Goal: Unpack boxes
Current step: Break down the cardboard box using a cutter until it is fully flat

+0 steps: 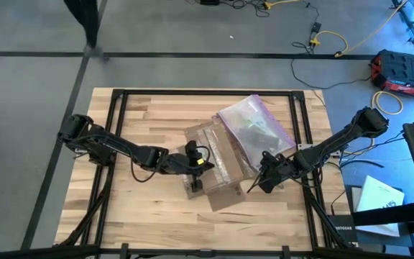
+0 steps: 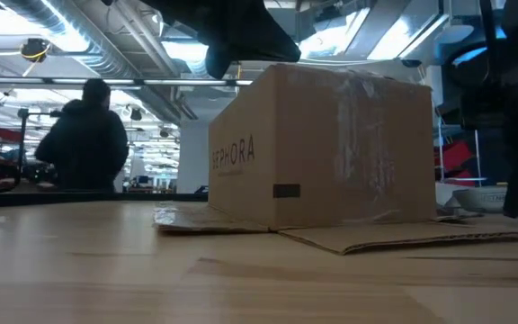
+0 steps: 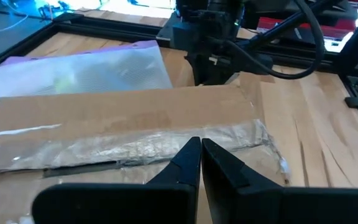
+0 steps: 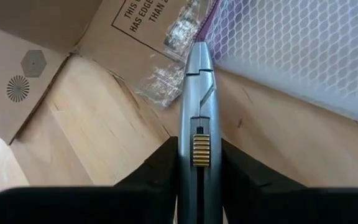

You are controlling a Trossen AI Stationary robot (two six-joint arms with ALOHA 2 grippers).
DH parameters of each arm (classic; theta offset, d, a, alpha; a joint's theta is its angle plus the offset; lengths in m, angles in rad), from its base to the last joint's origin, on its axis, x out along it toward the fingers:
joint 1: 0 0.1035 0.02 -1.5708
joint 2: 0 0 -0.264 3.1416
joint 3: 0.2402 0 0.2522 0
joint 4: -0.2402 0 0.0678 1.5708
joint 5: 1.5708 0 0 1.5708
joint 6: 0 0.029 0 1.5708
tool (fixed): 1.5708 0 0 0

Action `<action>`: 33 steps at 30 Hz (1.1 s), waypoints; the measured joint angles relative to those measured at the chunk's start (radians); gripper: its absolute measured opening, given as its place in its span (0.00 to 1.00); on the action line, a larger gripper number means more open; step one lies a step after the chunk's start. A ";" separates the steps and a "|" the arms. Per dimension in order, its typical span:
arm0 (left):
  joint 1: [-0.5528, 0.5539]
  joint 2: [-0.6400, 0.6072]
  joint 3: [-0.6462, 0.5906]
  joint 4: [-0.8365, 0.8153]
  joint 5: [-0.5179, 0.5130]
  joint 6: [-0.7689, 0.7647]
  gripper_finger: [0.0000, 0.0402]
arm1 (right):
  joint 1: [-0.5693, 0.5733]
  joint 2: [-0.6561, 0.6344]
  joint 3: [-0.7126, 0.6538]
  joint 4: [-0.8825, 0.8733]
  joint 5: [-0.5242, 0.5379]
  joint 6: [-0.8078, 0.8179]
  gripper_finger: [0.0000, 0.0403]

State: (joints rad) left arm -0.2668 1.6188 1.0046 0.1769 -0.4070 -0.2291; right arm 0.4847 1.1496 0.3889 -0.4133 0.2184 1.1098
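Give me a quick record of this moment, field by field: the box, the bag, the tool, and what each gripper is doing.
box: brown cardboard box mid-table, flaps splayed flat, taped, SEPHORA lettering on one side
bag: clear plastic bag with purple edge, lying by the box's far right side
tool: grey knife-like tool, tip toward the box flap
left gripper: shut, empty, at the box's taped top
right gripper: shut on the tool, right of the box

Left pincer (image 1: 195,175) closed, mid-table – right pincer (image 1: 264,175) clamped, arm reaching in from right
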 joint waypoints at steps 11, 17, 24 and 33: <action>0.010 0.000 0.001 -0.032 0.136 0.020 0.00 | 0.000 0.000 0.004 0.009 0.007 0.036 0.43; 0.047 -0.026 0.001 -0.028 0.135 0.006 0.00 | 0.000 0.000 0.121 -0.136 0.096 -0.072 0.43; 0.046 -0.091 0.002 -0.028 0.114 -0.008 0.00 | 0.007 0.000 0.319 -0.186 0.091 -0.198 0.40; 0.115 -0.097 0.002 -0.131 0.104 -0.011 0.00 | -0.077 0.000 0.540 -0.069 0.293 -0.549 0.40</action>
State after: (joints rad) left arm -0.1523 1.5223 1.0065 0.0455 -0.3034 -0.2398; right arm 0.4075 1.1496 0.9286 -0.4827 0.5111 0.5605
